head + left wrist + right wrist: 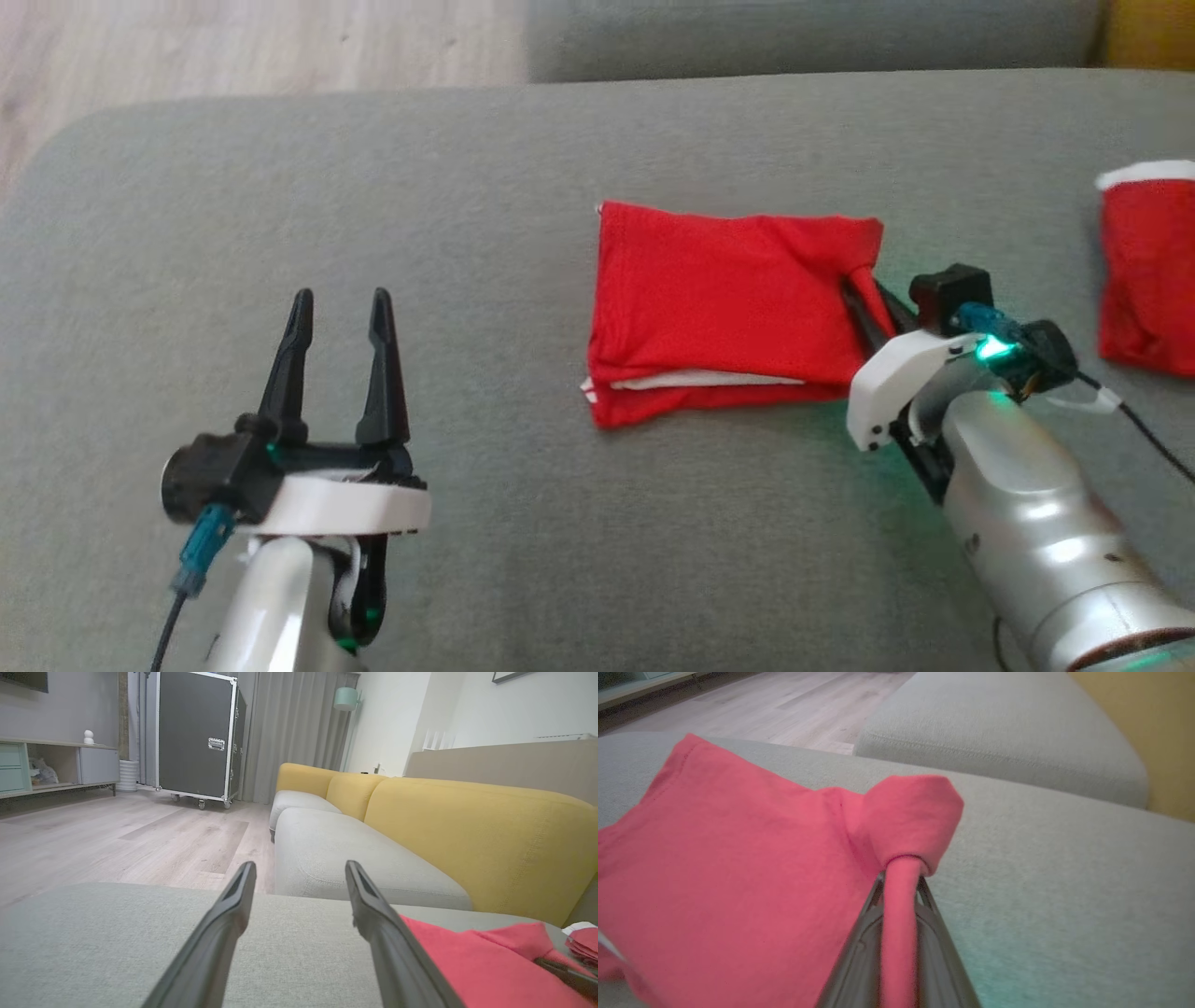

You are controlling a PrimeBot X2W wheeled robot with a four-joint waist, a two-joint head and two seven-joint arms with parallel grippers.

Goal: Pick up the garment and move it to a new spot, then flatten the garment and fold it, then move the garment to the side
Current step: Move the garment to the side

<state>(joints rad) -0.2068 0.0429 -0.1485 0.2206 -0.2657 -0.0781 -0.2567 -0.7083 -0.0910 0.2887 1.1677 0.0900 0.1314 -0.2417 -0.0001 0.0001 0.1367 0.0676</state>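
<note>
Garment (719, 308) lies folded on grey cushion (420, 168), mid-right in head view. Right gripper (859, 289) pinches its right edge; left gripper (341, 299) is spread wide, well apart from it, holding nothing. Second red cloth (1148, 271) at far right. Left wrist: fingers spread over cushion, yellow sofa (467, 826) and black case (196, 737) behind. Right wrist: fingers pressed together on a rolled fold of garment.

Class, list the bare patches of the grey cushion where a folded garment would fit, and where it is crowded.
Widest bare patch: cushion between the open left jaws and the folded red garment, and the strip beyond it to the far edge. Crowded: the right, where the right jaws pinch its corner beside a second red garment.
</note>
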